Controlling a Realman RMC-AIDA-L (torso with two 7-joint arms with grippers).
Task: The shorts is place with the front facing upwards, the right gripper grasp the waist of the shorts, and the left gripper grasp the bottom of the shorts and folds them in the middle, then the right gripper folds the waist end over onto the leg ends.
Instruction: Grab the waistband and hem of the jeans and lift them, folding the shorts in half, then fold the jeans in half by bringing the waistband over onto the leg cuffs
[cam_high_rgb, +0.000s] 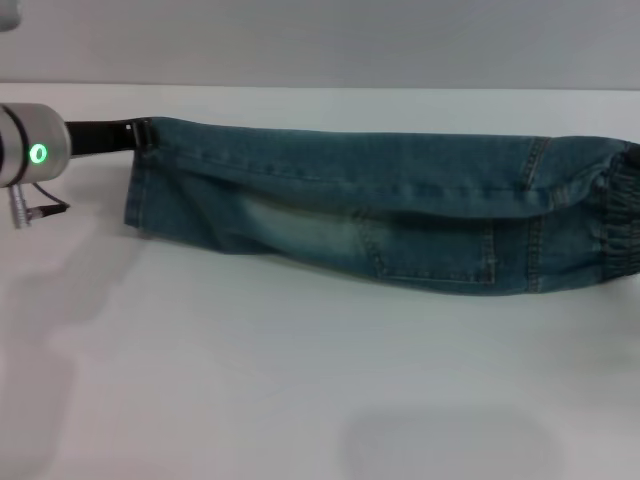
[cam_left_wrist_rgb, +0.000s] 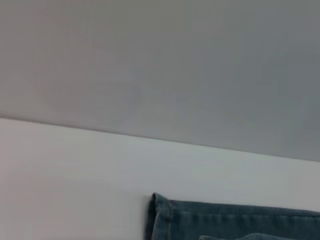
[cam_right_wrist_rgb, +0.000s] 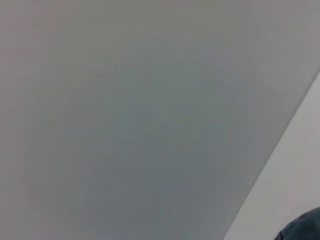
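One fold looks done: the shorts (cam_high_rgb: 380, 205) hang doubled lengthwise into a long narrow band over the white table (cam_high_rgb: 300, 380), toward its far edge, well clear of the near edge. Long axis runs side to side across the table. Gathered elastic waist (cam_high_rgb: 618, 225) points to the table's right side; the bottom of the shorts (cam_high_rgb: 140, 190), the flat stitched hems, points left.

Left gripper (cam_high_rgb: 138, 135) sits at the far-left corner of the band, right at the hem; black fingers reach in from the left and meet the denim edge. Looks clamped on the hem. The left wrist view shows only the hem corner (cam_left_wrist_rgb: 160, 215) against the table.

Right gripper not visible in the head view. Its wrist view shows mostly wall plus a scrap of denim (cam_right_wrist_rgb: 305, 227) at one corner, so it is likely near the waist end; fingers unseen.

Judgement: the next move turns on the waist end travelling leftward along the long axis onto the leg ends; the right arm is the nearer one for that.
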